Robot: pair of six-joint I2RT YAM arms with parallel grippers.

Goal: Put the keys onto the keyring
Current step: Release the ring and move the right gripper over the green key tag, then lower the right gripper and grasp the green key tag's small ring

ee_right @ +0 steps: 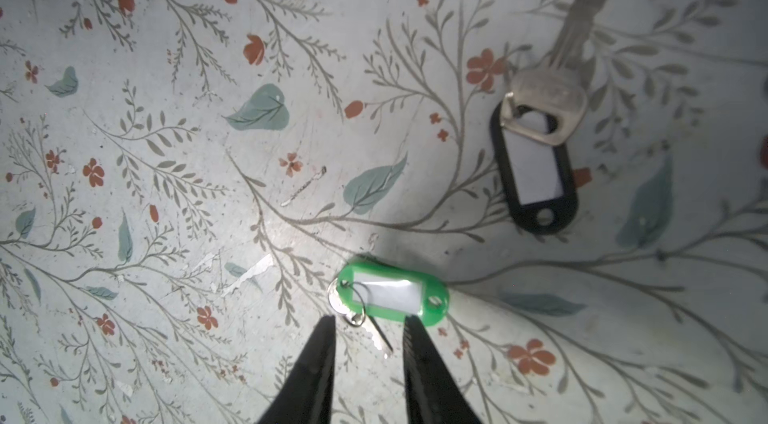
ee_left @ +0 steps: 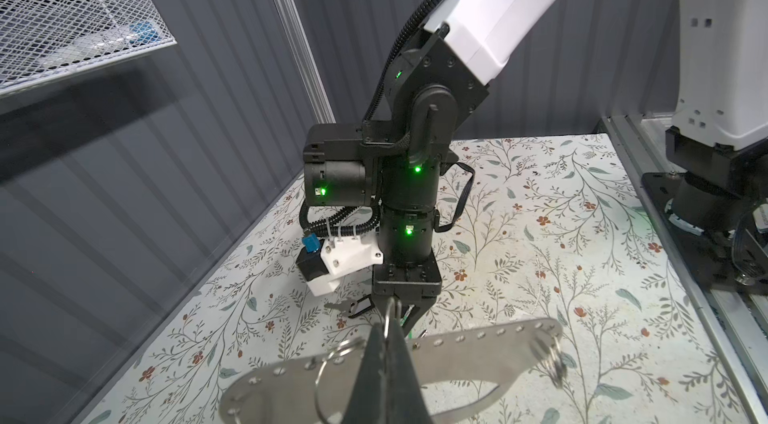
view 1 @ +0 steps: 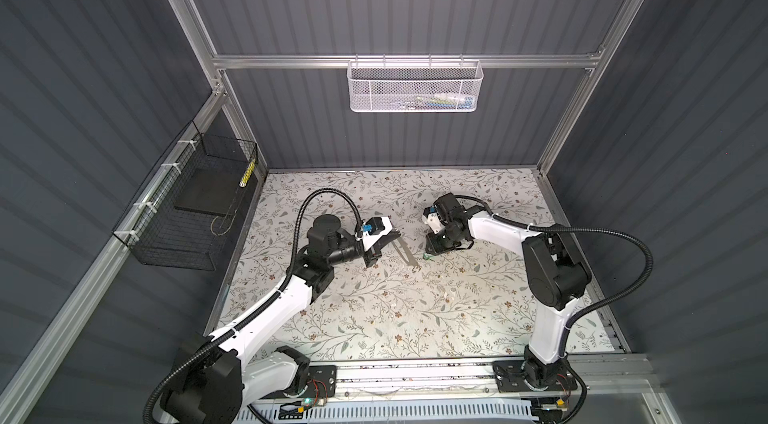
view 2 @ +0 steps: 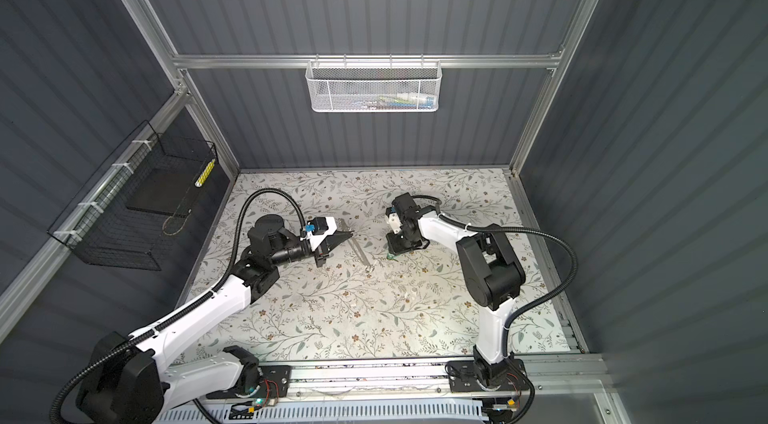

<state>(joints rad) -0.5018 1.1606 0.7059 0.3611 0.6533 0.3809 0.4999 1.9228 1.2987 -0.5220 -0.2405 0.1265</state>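
Hovering parted beside the small green-tagged thin metal keyring (ee_right: pixel 392 297) lying centrally on the worktop (view 1: pixel 374 318), the right fingers (ee_right: pixel 316 363) are facing something probably light and slippery, best pinched across its stiff tag, while the left fingers (ee_left: pixel 376 368) are clamping a perforated steel strip (ee_left: pixel 478 338).

No text, brand or number can be read in any view. At the lower middle of the right wrist frame, the green keyring tag (ee_right: pixel 432 309) has a blank white label window. At right, the black tag (ee_right: pixel 570 197) also has one. Any marking on the key (ee_right: pixel 548 95) head is blurred.
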